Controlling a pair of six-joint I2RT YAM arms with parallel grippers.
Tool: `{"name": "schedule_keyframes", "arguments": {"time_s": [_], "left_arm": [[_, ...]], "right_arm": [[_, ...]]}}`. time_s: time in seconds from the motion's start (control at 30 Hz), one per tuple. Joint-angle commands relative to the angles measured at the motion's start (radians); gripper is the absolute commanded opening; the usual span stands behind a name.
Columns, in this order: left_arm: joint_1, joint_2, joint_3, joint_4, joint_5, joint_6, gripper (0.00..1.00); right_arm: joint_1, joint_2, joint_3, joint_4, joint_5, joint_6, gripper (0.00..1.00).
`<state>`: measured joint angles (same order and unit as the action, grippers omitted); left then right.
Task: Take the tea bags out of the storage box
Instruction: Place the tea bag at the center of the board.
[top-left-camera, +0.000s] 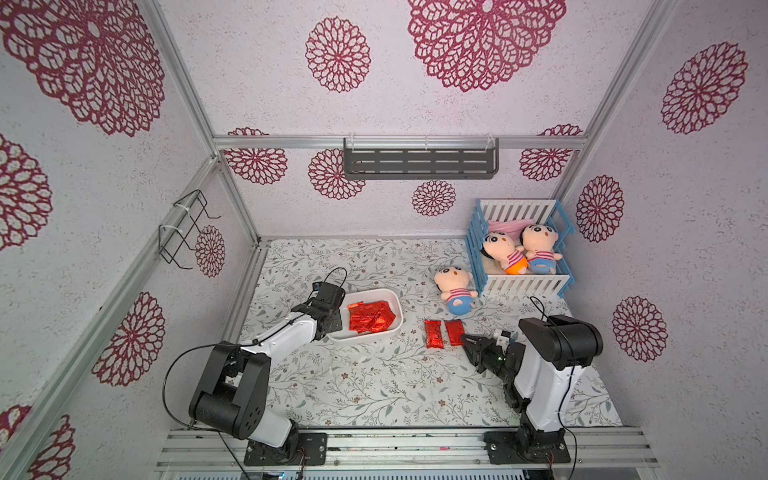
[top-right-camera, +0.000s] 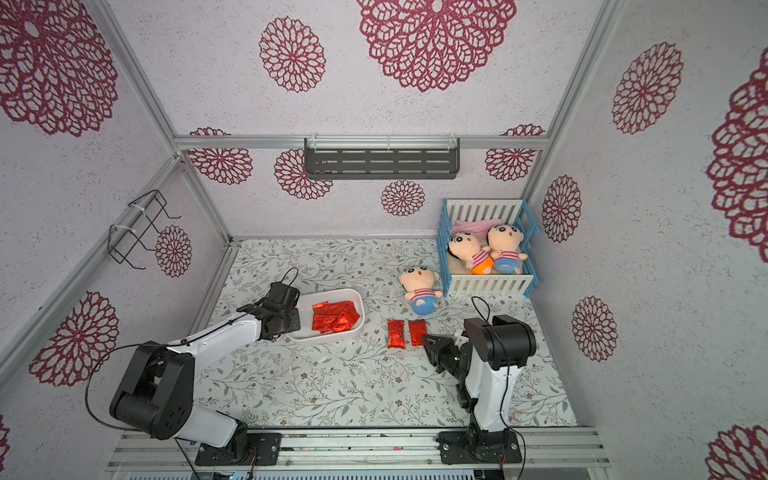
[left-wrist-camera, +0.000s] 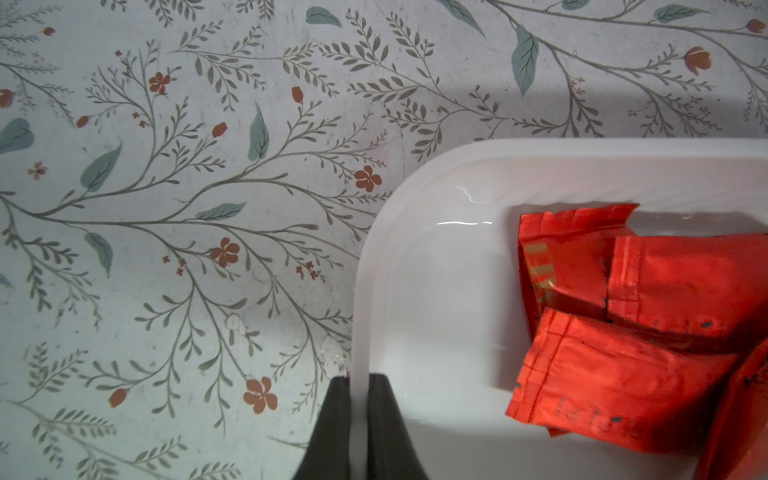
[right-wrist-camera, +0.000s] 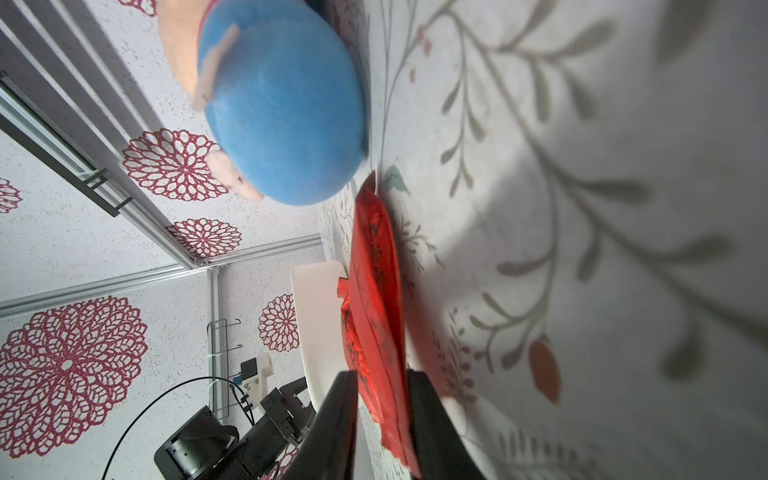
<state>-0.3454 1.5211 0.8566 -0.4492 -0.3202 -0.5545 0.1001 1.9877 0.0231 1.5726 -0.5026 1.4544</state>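
floral mat (top-left-camera: 374, 382) bore the box (top-left-camera: 374, 293), left pincer (left-wrist-camera: 357, 376) clamped shut on its rim and a heap of tea bags (top-left-camera: 370, 318) inside, while two loose bags (top-left-camera: 434, 338) lay side by side nearby, right pincer (right-wrist-camera: 382, 374) straddling one, whether gripping i could not tell.

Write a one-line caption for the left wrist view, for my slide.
Left tool clamped on the rim of the white box, red tea bags inside.
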Motion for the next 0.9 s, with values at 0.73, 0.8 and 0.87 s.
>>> {"name": "schedule_keyframes", "arguments": {"time_s": [0.73,0.8,0.87], "left_arm": [[-0.01,0.037,-0.014,-0.06,-0.02,0.007,0.0],[-0.01,0.039,-0.013,-0.06,-0.02,0.006,0.0],[-0.009,0.039,-0.013,-0.061,-0.02,0.006,0.0]], "right_arm": [[-0.002,0.09,-0.189,0.213,0.132,0.016,0.55],[-0.001,0.085,-0.186,0.188,0.125,0.015,0.55],[0.0,0.083,-0.186,0.176,0.122,0.015,0.55]]}}
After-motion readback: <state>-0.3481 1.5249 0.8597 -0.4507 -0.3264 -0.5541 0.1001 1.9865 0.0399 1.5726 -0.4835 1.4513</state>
